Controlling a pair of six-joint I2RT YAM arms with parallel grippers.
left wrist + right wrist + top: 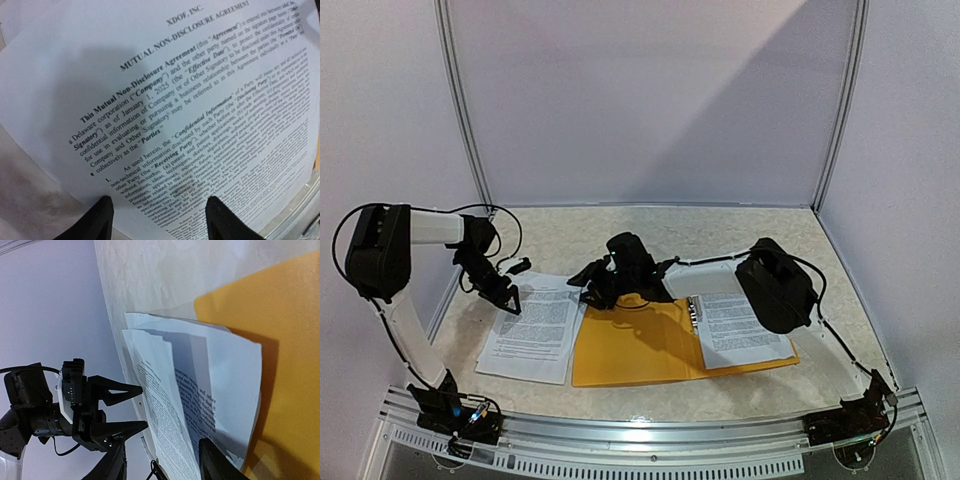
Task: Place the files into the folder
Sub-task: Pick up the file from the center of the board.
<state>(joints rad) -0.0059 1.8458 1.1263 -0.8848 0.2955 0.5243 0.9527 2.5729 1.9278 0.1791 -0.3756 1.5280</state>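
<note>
Top external view, near to far: flat orange-yellow plastic folder [635, 350] lies open on pale speckled table [570, 235], metal clip [695, 308] at its spine. One white printed sheet [740, 330] rests on folder's right half. More white printed paper sheets [532, 325] lie on table just left of folder, edge overlapping it. Left gripper [506, 296] sits at those sheets' far left corner, fingers [95, 222] spread w/ paper showing between, nothing pinched. Right gripper [590, 285] is over folder's far left edge by the sheets; fingers [212, 462] apart, can't tell if touching paper.
</note>
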